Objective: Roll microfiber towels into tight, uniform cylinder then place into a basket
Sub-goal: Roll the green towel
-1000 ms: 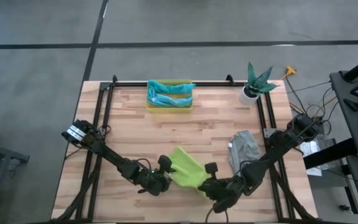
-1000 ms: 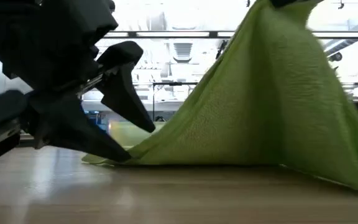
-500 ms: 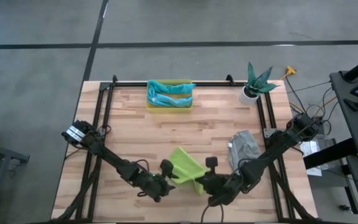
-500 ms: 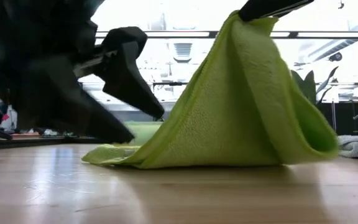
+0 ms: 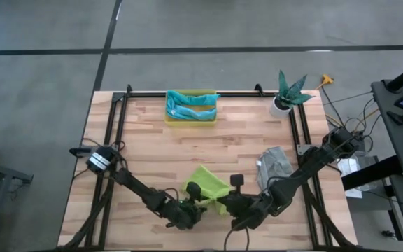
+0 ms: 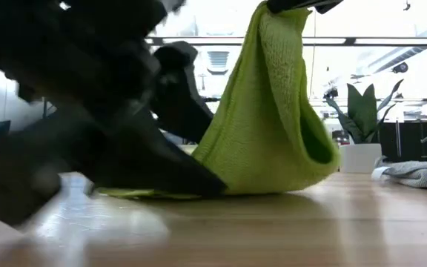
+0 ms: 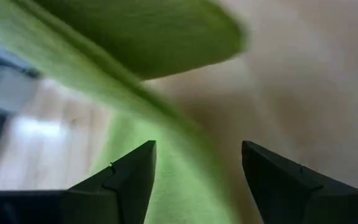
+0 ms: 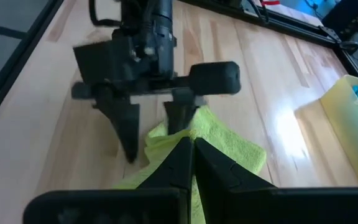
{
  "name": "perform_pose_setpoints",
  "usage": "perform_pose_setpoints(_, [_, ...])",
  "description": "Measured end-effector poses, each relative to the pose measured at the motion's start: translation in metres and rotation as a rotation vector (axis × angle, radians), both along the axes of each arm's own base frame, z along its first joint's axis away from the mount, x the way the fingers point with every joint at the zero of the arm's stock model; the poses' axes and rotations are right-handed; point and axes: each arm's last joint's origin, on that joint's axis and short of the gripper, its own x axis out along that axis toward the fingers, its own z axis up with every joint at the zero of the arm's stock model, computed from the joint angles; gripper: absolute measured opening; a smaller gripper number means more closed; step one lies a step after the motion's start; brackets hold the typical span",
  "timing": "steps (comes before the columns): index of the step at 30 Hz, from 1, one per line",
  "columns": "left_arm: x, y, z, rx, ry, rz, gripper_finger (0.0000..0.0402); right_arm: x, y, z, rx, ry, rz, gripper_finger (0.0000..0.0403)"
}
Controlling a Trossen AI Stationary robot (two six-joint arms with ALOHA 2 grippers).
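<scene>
A lime green towel (image 5: 208, 186) stands near the table's near edge. Its top is raised and its lower part (image 6: 273, 182) rests on the wood. My right gripper (image 8: 190, 146) is shut on the raised top, which shows at the upper edge of the low view (image 6: 291, 6). My left gripper (image 5: 200, 198) is open at the towel's left foot. Its fingers (image 7: 129, 180) stand on either side of the towel's low fold (image 7: 185, 186). The yellow basket (image 5: 171, 119) at the far side holds teal and light blue towels (image 5: 191, 105). A grey towel (image 5: 275, 165) lies crumpled to the right. My right gripper pinches the lime green towel's raised top (image 6: 276, 26) between its two shut fingers, coming from above at a slant. The cloth hangs below them as a slack, folded drape with its bottom on the table. My left gripper: I cannot tell whether its fingers touch the towel's low fold.
A white plant pot (image 5: 281, 106) with a green plant stands at the far right corner. A black rail frame (image 5: 187, 94) runs around the table's edges. Bare wood (image 5: 152, 150) lies between the basket and the arms.
My left gripper has slid along the near edge toward the table's right, up to the towel's foot, staying open. The towel, a broad tent a second ago, now hangs as a narrower drape. Its right lower part has drawn in under my right gripper.
</scene>
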Motion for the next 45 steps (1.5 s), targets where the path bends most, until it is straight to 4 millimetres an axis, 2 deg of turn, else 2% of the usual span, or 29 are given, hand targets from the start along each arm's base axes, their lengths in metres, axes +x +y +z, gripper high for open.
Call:
perform_pose_setpoints(5, [0.006,0.001,0.0,0.164,-0.008,0.164,0.0222,0.0,0.0,0.0,-0.004,0.006,0.001,0.0008])
perform_pose_setpoints(12, [-0.001,0.005,0.001,0.203,-0.007,0.19,0.0222,-0.008,0.004,-0.002,-0.016,0.038,0.013,0.0008])
perform_pose_setpoints(20, [-0.012,0.013,-0.008,0.153,0.017,0.288,0.0222,-0.023,0.013,-0.001,-0.061,0.117,0.042,0.0009])
perform_pose_setpoints(26, [-0.013,0.014,-0.009,0.137,0.02,0.296,0.0222,-0.028,0.018,0.0,-0.053,0.12,0.051,0.0009])
perform_pose_setpoints(37, [-0.025,0.02,-0.018,0.117,0.087,0.37,0.0221,-0.032,0.017,0.004,-0.058,0.126,0.048,0.0008])
perform_pose_setpoints(45, [-0.038,0.014,-0.023,0.138,0.13,0.377,0.0221,-0.034,0.015,0.008,-0.044,0.112,0.026,0.0008])
